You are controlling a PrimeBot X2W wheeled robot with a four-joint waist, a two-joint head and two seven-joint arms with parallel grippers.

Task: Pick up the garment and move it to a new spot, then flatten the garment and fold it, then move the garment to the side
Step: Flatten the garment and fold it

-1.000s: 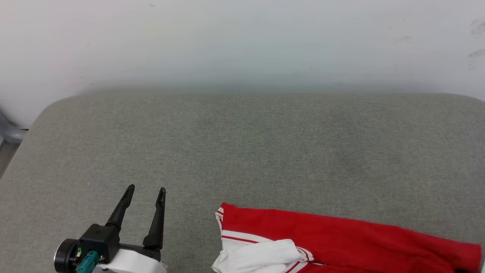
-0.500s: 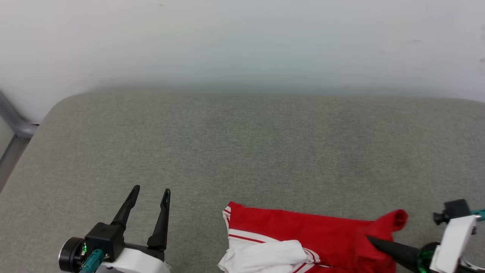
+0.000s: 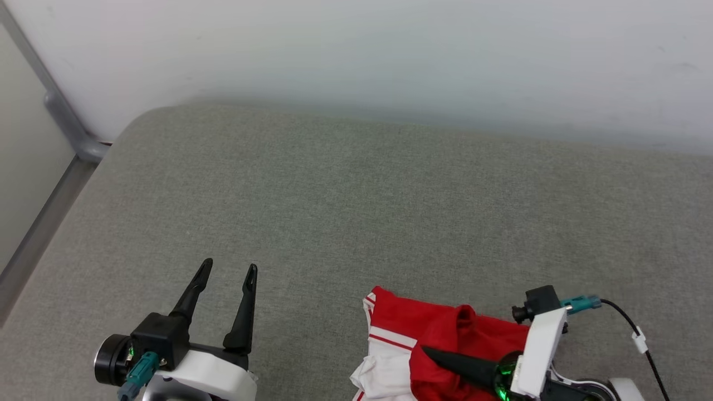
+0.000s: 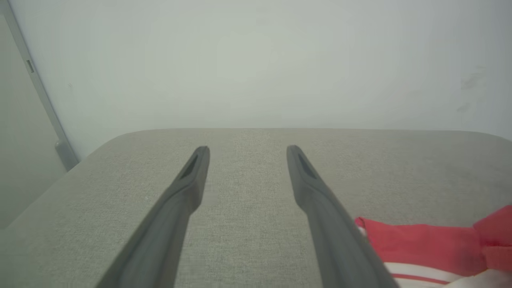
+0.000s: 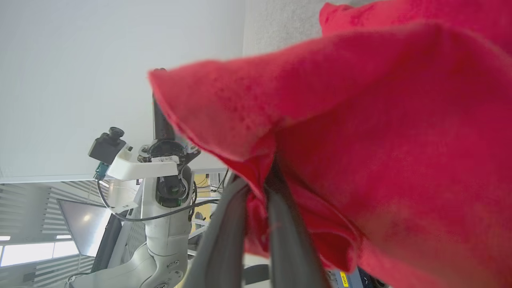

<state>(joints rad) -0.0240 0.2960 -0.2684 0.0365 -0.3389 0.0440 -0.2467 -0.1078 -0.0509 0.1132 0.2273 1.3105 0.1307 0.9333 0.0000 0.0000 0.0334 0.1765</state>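
No text reads clearly (the small white label [image 5: 165, 159] on the left arm [image 5: 162, 236] is too blurred).

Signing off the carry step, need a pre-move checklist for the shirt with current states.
1. Right gripper shut on the garment: ok, red cloth is pinched between its fingers.
2. Left gripper open, apart from the cloth: ok.
3. Bare grey cushion ahead for a new spot: ok.
4. Garment off the cushion: not ok, the white sleeve lies bunched on it.
5. Lower hem free: cannot tell, cropped by the head view's bottom edge.
6. Wrist cable clear of the cloth: ok.
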